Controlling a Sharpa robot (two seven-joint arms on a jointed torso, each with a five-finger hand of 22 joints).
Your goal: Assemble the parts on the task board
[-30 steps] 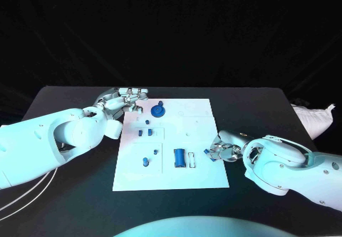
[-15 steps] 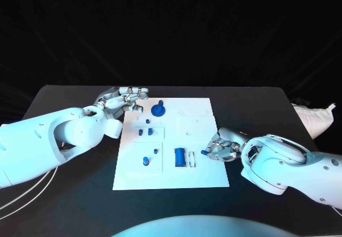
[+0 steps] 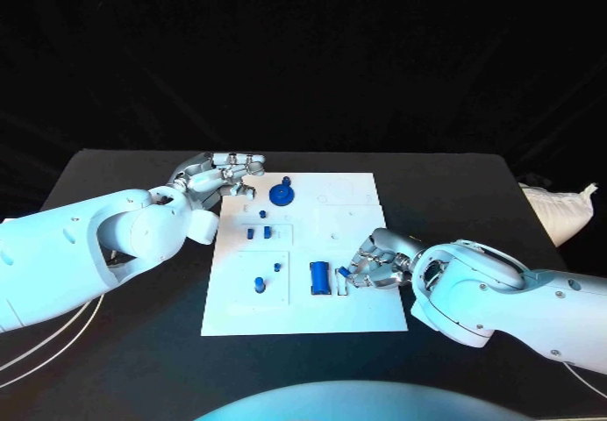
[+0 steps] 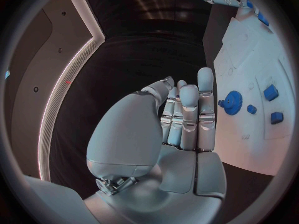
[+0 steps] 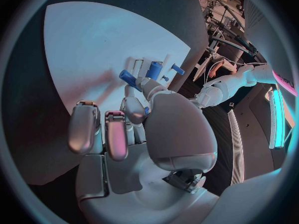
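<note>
The white task board (image 3: pixel 341 307) lies lengthwise on the black desk (image 3: pixel 114 351), its long axis running away from the robot. Near its far end sits a blue gear-shaped part (image 3: pixel 282 195), and closer in lie several small blue pieces (image 3: pixel 263 233) with another small blue piece (image 3: pixel 258 284) near the board's left side. A larger blue block (image 3: pixel 319 278) rests in the near half of the board, its long axis parallel to the board's length, with a narrow empty slot (image 3: pixel 338 284) just beside it, aligned the same way. The right robot hand (image 3: pixel 374 267) is over the board's right edge next to that block, and it pinches a short blue pin (image 5: pixel 129 78) between thumb and a finger, while its other fingers are curled in; in the right wrist view the pin points out from the fingertips away from the block. The left robot hand (image 3: pixel 225 172) is at the board's far left corner beside the gear, holding nothing, its fingers (image 4: pixel 186 115) extended straight and close together, with the thumb apart.
</note>
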